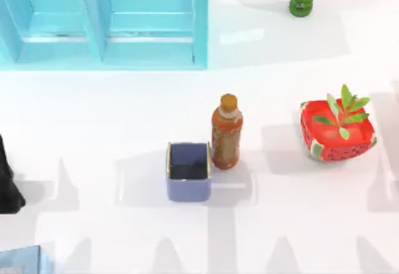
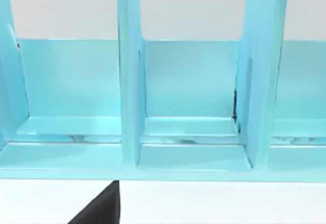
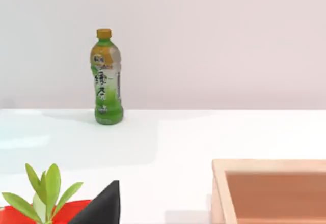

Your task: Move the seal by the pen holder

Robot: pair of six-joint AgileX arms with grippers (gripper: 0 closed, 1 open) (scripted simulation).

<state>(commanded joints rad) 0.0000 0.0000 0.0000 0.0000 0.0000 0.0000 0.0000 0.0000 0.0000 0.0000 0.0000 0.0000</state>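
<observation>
Of our left gripper (image 2: 102,207) we see one dark tip, facing the light blue shelf (image 2: 188,107); we cannot tell whether it is open or closed. Our left arm (image 1: 7,180) sits at the table's (image 1: 93,112) left edge. Our right gripper (image 3: 102,206) is likewise a dark tip beside the plant pot (image 3: 30,214), its state unclear, with a green bottle (image 3: 106,76) and wooden tray (image 3: 270,191) beyond. The pen holder (image 1: 188,171) stands mid-table, with a brown bottle (image 1: 226,134) just beside it on the right.

white table (image 1: 93,112), turquoise shelf (image 1: 106,25), pale wall (image 3: 214,40)
</observation>
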